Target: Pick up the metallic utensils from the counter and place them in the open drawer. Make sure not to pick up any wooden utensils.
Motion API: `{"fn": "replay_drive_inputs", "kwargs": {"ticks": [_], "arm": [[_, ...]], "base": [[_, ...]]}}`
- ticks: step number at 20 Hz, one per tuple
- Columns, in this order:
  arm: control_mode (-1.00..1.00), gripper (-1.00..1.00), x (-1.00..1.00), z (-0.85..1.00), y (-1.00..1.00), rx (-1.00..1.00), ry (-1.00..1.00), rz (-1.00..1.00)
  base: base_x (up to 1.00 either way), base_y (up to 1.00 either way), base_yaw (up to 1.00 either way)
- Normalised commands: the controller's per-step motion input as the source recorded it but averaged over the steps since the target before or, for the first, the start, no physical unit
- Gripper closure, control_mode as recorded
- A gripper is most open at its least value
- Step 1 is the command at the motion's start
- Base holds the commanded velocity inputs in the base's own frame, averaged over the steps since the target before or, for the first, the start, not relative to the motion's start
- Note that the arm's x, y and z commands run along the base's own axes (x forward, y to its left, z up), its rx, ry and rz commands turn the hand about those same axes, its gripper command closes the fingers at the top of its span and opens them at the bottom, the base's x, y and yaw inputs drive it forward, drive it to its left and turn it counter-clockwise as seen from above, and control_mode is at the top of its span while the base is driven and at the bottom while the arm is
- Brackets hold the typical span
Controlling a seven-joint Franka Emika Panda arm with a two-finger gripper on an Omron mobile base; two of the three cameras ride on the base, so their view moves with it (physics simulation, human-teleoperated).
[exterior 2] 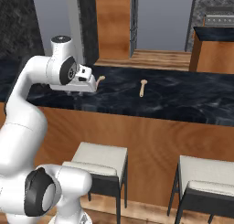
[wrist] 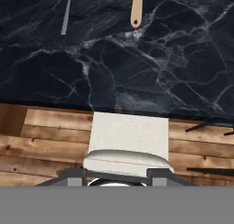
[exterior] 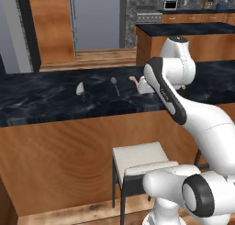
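- The gripper (exterior 2: pixel 75 93) is held just above the near part of the counter; whether its jaws are released or clenched cannot be told, and nothing is seen grasped.
- The counter (exterior: pixel 41 102) of black marble runs across both base views on a brown wood panel base.
- A white-cushioned stool (exterior: pixel 140 160) stands below the counter's edge.
- The knife (exterior: pixel 81 90) lies on the counter, left of the metal spoon (exterior: pixel 114 85).
- The wooden utensil (exterior 2: pixel 142 88) lies right of the hand; another tan handle (exterior 2: pixel 100 79) is beside the hand.
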Motion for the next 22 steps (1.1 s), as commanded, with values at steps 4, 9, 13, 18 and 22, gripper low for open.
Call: {"fn": "replay_drive_inputs", "kwargs": {"ticks": [4, 9, 13, 18, 22], "arm": [[-1.0, -1.0, -0.63, 0.0, -0.16, 0.01, -0.09, 0.0], [-1.0, -1.0, -0.1, 0.5, 0.02, 0.01, -0.36, 0.0], [-1.0, -1.0, -0.17, 0.95, 0.0, 0.01, -0.35, 0.0], [-1.0, -1.0, -0.15, 0.64, 0.04, 0.0, -0.15, 0.0], [-1.0, -1.0, 0.0, -0.08, 0.11, 0.0, 0.03, 0.01]], "base": [[0.0, 0.0, 0.0], [0.0, 0.0, 0.0], [0.0, 0.0, 0.0], [0.0, 0.0, 0.0], [0.0, 0.0, 0.0]]}}
